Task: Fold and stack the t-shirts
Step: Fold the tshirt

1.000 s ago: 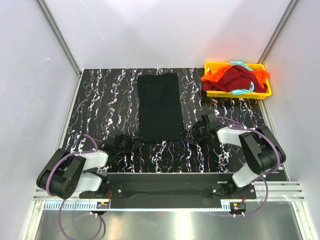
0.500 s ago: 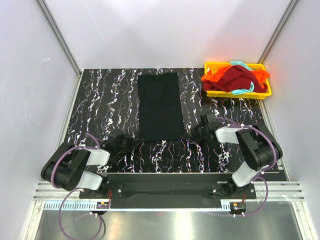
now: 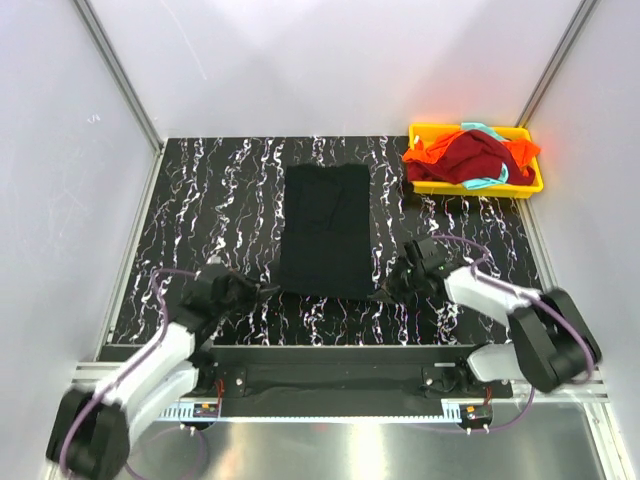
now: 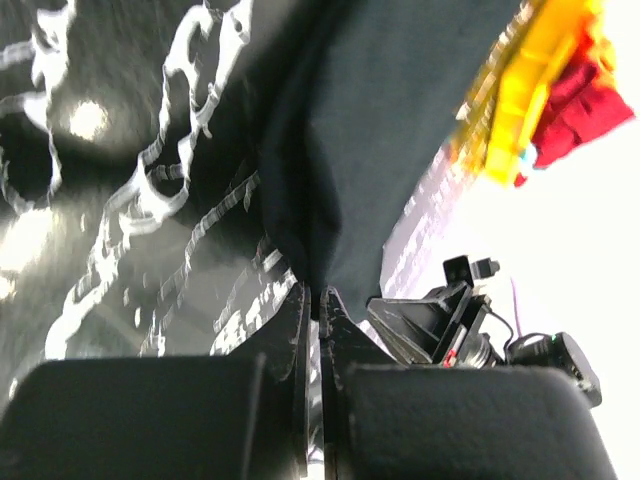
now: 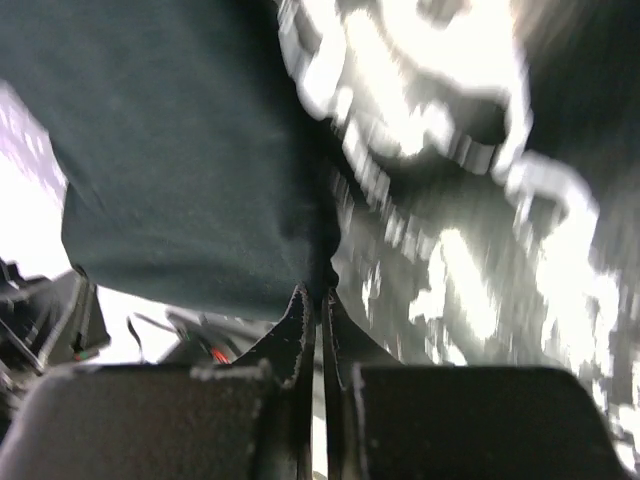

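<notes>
The black t-shirt (image 3: 325,228), folded into a long strip, lies in the middle of the marbled table. My left gripper (image 3: 264,290) is shut on its near left corner, and my right gripper (image 3: 384,294) is shut on its near right corner. The near hem hangs slightly raised between them. In the left wrist view the black cloth (image 4: 390,130) runs into my closed gripper (image 4: 318,302). The right wrist view likewise has the cloth (image 5: 180,150) pinched in that gripper (image 5: 320,297). The dark red (image 3: 475,155), orange (image 3: 425,150) and teal (image 3: 490,181) t-shirts sit heaped in the tray.
A shallow yellow tray (image 3: 480,189) stands at the back right corner of the table, seen too in the left wrist view (image 4: 520,110). White walls with metal posts enclose the table on three sides. The arm bases sit on a rail at the near edge.
Both grippers have shut on the black t-shirt's near corners. The arms have stretched out from their folded pose, and the near hem has lifted and shifted slightly to the right.
</notes>
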Robot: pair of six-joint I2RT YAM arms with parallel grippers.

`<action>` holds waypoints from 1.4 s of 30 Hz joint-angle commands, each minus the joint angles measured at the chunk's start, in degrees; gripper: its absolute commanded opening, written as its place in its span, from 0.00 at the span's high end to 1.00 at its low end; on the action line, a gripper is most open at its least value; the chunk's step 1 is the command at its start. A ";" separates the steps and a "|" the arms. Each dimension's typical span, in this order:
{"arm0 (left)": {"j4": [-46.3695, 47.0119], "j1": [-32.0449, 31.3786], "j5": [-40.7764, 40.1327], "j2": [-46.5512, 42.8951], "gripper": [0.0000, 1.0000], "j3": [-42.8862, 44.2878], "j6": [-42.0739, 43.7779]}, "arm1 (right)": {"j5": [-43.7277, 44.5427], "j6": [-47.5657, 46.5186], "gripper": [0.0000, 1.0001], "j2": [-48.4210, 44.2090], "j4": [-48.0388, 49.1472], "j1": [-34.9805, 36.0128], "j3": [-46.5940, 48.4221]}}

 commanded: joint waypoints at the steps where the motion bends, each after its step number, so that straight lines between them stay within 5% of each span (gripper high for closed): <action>1: -17.92 0.45 -0.37 -12.86 1.00 2.42 4.01 | 1.38 -4.28 1.00 -8.81 -12.74 2.99 -0.65; 12: -56.14 0.27 3.85 -42.76 1.00 7.25 3.22 | 4.54 9.07 1.00 -29.05 -26.22 21.86 -4.96; 21: -65.67 0.36 5.78 -50.19 1.00 11.39 2.60 | 7.97 17.69 1.00 -32.14 -28.15 33.32 -3.38; 28: -55.68 0.27 4.82 -32.63 1.00 20.25 11.38 | 11.23 13.57 1.00 -28.36 -32.01 31.76 4.70; 36: -37.75 0.36 -0.37 0.91 1.00 39.30 20.88 | -5.29 -9.71 1.00 -13.88 -33.25 2.85 17.43; 42: -34.74 2.46 0.32 21.14 1.00 53.47 24.84 | -13.99 -17.90 1.00 2.22 -34.83 -3.67 31.15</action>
